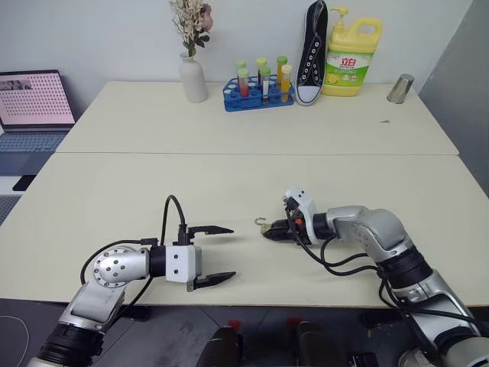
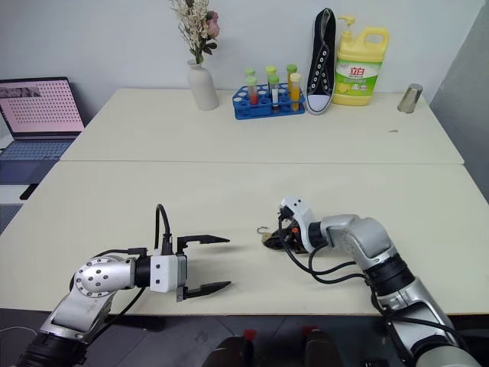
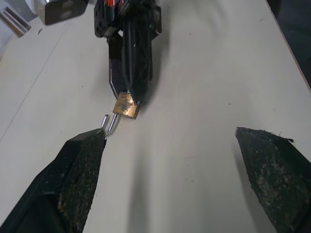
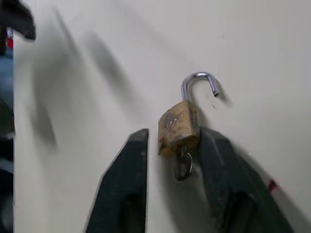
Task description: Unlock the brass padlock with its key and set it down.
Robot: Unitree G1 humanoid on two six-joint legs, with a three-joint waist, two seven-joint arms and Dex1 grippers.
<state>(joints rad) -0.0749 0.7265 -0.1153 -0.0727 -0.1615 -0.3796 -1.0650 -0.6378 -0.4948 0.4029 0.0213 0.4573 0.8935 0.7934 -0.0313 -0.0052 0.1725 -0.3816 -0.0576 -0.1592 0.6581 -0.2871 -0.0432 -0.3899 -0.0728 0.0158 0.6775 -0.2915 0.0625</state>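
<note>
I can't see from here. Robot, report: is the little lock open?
Left gripper open, holding nothing. Right gripper fingers parted beside brass padlock. Shackle sprung open, key in the lock. Nothing in the way.

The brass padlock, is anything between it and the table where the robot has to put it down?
Nothing visible is in the way. The brass padlock, shackle swung open, sits between the right gripper's parted jaws, right at the bare table. The left gripper is apart from it, jaws wide open.

One legible marking: the yellow detergent bottle (image 1: 351,61) at the table's far edge carries a green label with two large red Chinese characters, "立白". The laptop (image 1: 34,103) screen shows rows of fine print, too small to read. The padlock (image 4: 178,127) face bears no readable stamp.
</note>
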